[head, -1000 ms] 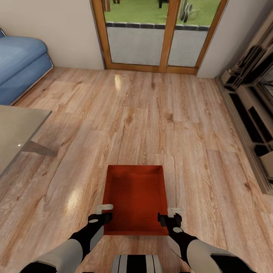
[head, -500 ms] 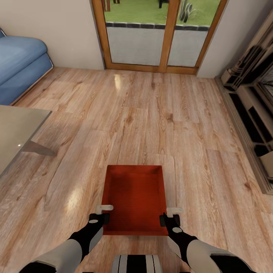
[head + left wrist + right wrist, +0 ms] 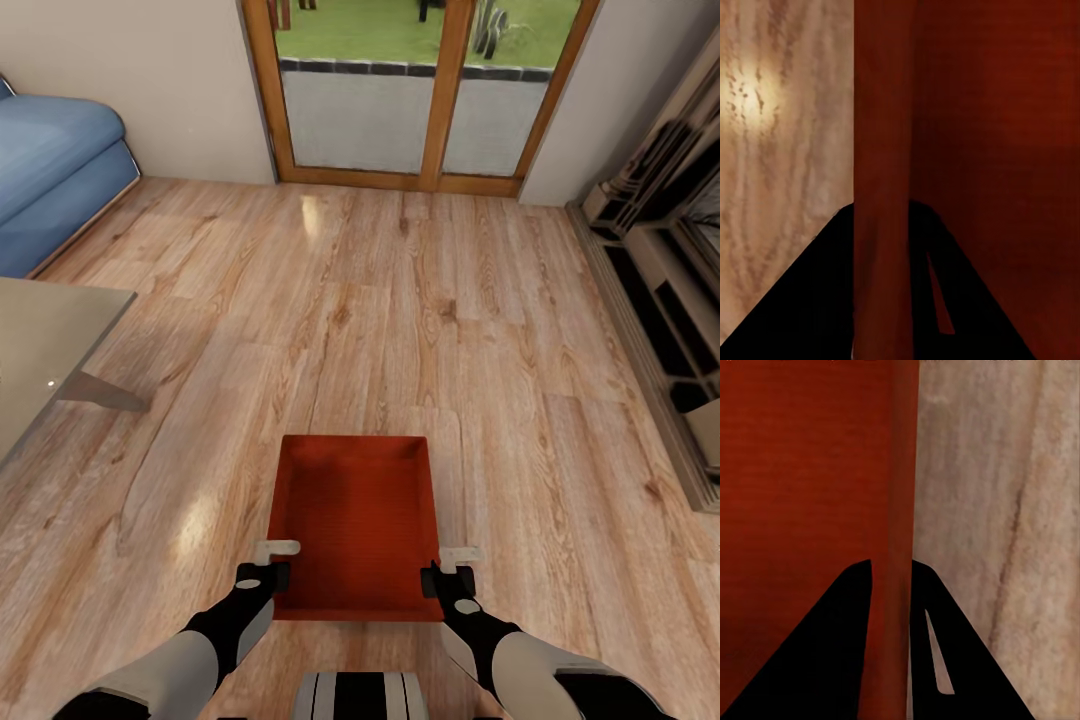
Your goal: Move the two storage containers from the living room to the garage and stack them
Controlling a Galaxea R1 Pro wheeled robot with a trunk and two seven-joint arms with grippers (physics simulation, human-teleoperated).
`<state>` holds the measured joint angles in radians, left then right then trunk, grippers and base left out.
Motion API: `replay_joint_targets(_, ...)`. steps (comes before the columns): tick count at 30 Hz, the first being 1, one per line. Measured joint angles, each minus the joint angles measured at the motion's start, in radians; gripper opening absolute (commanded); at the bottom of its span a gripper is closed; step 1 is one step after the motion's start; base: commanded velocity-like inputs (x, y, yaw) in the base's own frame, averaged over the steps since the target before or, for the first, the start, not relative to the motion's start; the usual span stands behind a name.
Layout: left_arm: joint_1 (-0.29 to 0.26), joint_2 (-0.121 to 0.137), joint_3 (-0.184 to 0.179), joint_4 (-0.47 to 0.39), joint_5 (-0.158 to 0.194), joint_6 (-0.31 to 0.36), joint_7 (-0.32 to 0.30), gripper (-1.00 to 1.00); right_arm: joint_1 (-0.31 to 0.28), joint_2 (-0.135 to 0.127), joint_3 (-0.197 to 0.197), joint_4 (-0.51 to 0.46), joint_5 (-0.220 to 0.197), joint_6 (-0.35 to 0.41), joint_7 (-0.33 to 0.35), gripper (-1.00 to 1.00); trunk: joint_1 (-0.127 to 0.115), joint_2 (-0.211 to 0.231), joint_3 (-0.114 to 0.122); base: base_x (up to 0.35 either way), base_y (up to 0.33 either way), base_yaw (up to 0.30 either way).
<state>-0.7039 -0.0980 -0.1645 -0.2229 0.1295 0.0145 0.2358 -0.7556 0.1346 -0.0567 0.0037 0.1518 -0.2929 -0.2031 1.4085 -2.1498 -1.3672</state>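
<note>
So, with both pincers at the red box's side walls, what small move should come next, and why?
Probably a short, level lift with both arms together. The left pincer and right pincer each straddle a side wall of the storage container, which looks to sit on the wood-plank floor of the living room, so the grip seems set.

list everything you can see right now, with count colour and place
storage container: one, red-orange, on the wood floor just ahead of the robot
wood floor: one, light planks, across the room
sofa: one, blue, far left
table: one, grey, left edge
glass doors: two panes, orange-brown frame, far wall
shelf unit: one, beige, right wall
left gripper: black and white, straddling the container's left wall
right gripper: black and white, straddling its right wall
</note>
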Motion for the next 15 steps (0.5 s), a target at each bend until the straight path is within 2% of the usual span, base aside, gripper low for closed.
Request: replay_joint_targets(15,0.000,0.002,0.005,0.000,-0.005,-0.001,-0.003,-1.00,0.000,0.003,-0.001,0.001,0.000,-0.001,-0.001,-1.00,-0.057,0.105,0.047,0.000,0.000,0.000)
